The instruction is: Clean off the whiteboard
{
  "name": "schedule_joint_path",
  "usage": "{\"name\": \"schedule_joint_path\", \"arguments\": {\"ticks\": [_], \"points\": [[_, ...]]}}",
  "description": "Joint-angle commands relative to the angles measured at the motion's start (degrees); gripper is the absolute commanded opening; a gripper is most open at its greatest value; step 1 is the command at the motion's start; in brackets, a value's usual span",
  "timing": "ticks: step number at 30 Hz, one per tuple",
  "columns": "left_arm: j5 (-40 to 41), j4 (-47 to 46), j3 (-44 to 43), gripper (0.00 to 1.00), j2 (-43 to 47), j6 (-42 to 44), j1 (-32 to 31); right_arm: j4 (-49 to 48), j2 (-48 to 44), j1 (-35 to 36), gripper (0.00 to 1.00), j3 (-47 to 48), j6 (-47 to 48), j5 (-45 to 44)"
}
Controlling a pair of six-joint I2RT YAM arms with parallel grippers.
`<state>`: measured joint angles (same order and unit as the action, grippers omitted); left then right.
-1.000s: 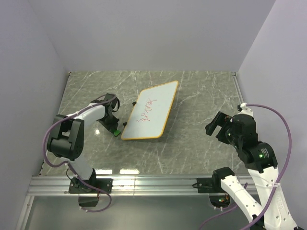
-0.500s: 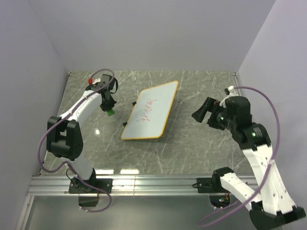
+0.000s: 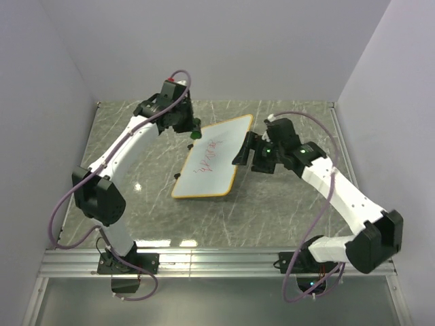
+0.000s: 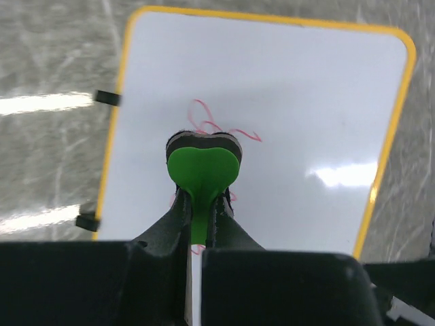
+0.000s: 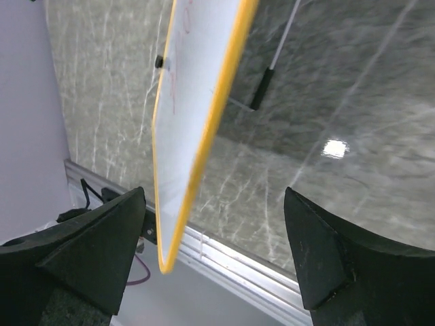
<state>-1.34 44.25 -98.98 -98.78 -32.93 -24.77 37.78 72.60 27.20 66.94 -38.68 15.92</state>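
The whiteboard [image 3: 219,165] stands tilted on the marble table, orange-framed, with red scribbles [image 3: 206,157] down its middle. My left gripper [image 3: 194,133] hovers at the board's far left corner, shut on a small green eraser [image 3: 196,135]. In the left wrist view the eraser [image 4: 202,164] sticks out from between the fingers [image 4: 170,221], above the scribbles [image 4: 219,126] on the whiteboard [image 4: 306,102]. My right gripper [image 3: 243,153] is at the board's right edge, open. In its wrist view the whiteboard's orange edge [image 5: 204,136] runs between the wide-apart jaws of the right gripper [image 5: 217,251], touching neither.
Two black clips [image 4: 105,97] stick out from the board's left edge. An aluminium rail [image 3: 217,258] runs along the table's near edge by the arm bases. Plain walls close in the table on the left, back and right.
The left arm has swung from the table left of the board up to its far left corner, carrying the eraser. The right arm has reached left to the board's right edge.
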Motion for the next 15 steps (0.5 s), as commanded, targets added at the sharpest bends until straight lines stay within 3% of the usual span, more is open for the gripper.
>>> {"name": "schedule_joint_path", "arguments": {"ticks": [1, 5, 8, 9, 12, 15], "points": [[-5.5, 5.8, -5.8, 0.00, -3.4, 5.5, -3.3, -4.6, 3.5, 3.1, 0.88, 4.2, -2.6, -1.4], [-5.6, 7.9, -4.9, 0.00, -3.4, 6.6, -6.2, -5.3, 8.7, 5.3, 0.81, 7.0, -2.8, -2.6], [-8.1, 5.7, 0.1, 0.00, -0.8, 5.6, -7.0, -5.2, 10.6, 5.9, 0.67, 8.3, -2.9, -3.3], [-8.8, 5.2, 2.4, 0.00, -0.2, 5.2, -7.3, -5.3, 11.0, 6.0, 0.57, 8.5, -2.9, -3.5], [-10.5, 3.4, 5.7, 0.00, 1.4, 5.2, -9.1, -5.2, 11.8, 6.1, 0.42, 8.6, -2.9, -4.1], [-11.3, 2.7, 6.6, 0.00, 1.7, 5.4, -10.9, -4.6, 12.3, 6.2, 0.32, 8.6, -2.5, -4.9]]}}
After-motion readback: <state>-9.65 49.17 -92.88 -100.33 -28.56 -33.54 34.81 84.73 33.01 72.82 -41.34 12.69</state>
